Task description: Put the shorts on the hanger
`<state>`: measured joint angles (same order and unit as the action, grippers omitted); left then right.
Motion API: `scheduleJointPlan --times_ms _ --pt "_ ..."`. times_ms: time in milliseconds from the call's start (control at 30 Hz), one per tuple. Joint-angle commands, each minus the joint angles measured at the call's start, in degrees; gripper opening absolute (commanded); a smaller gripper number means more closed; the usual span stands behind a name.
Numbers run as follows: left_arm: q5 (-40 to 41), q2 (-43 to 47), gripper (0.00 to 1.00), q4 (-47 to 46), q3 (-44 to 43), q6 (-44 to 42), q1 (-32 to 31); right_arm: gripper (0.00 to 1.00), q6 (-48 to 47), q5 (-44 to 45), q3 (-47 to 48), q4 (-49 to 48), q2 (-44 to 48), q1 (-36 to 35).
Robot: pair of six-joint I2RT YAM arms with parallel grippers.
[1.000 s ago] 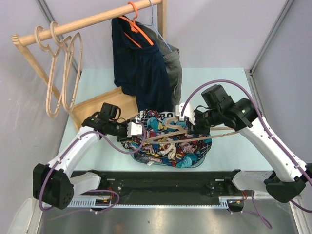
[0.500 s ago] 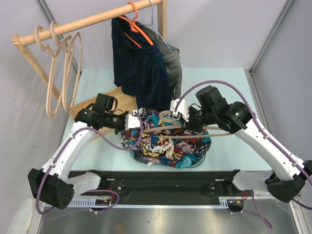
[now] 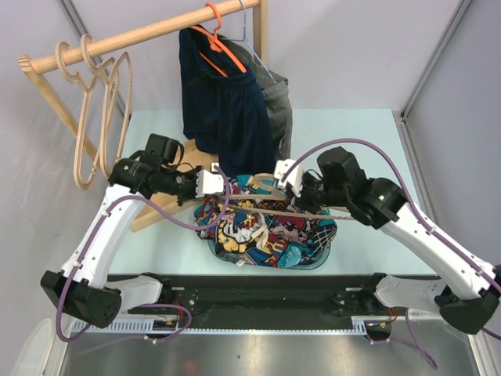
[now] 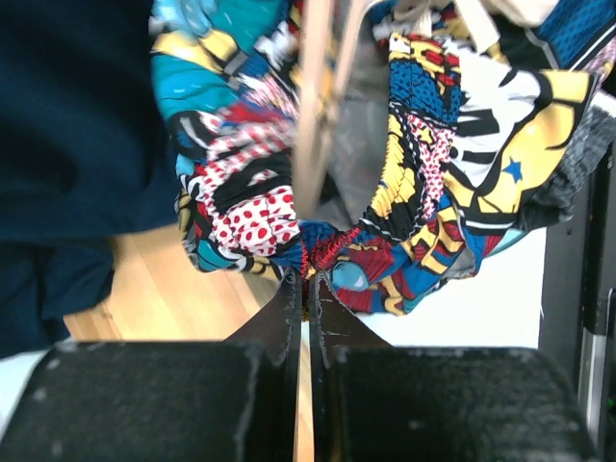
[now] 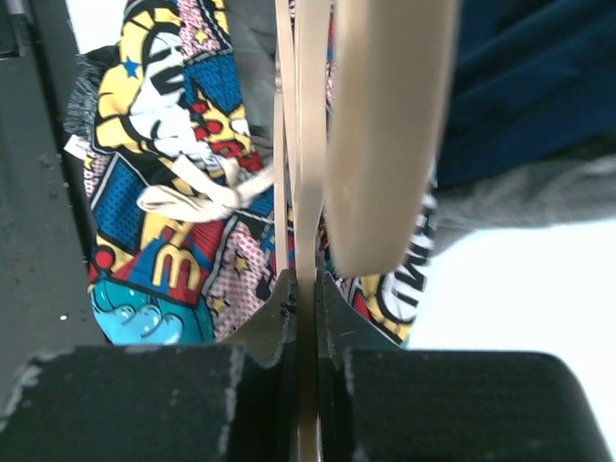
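Pinching a small red fold of the shorts [image 4: 423,164], my left gripper [image 4: 303,289] is pressing its jaws together. Only the left wrist view is showing that bite clearly. It is also showing the pale bars of the hanger [image 4: 313,115] running away from me across the grey inner side of the fabric.

My right gripper [image 5: 306,289] is squeezing a thin wooden bar of the hanger [image 5: 306,144] between its pressed jaws. Its thick curved hook is looming just to the right. That grip is plain in the right wrist view alone, where the shorts [image 5: 154,221] are filling the left side.

From above, the layout is showing instead. The shorts [image 3: 266,235] are lying bunched in a clear tub on the worktop [image 3: 352,141], near its middle, between my left gripper [image 3: 215,188] and right gripper [image 3: 293,192]. The hanger [image 3: 313,213] is stretching left to right over the heap. A navy garment [image 3: 227,102] is hanging from the far rail [image 3: 141,35], dropping to just behind the shorts, with a grey cloth [image 3: 278,110] beside it.
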<state>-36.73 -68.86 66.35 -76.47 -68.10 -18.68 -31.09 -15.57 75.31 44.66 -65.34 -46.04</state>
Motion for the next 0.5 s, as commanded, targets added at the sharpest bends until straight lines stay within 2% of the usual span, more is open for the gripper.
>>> scheduleJointPlan --times_ms 0,133,267,467 --pt "3.94 1.44 0.0 0.19 -0.35 2.0 -0.04 0.0 -0.81 4.15 0.54 -2.04 6.1 0.16" --pt "5.26 0.49 0.0 -0.69 -2.28 4.36 -0.13 0.0 0.58 4.32 0.54 -1.68 6.46 -0.1" --pt "3.07 -3.2 0.01 1.42 -8.5 7.0 -0.39 0.0 1.73 2.22 0.45 -4.14 3.48 -0.8" --pt "0.79 -4.79 0.0 3.61 -12.3 9.3 -1.36 0.0 2.43 1.86 -0.25 -8.36 1.27 -2.03"
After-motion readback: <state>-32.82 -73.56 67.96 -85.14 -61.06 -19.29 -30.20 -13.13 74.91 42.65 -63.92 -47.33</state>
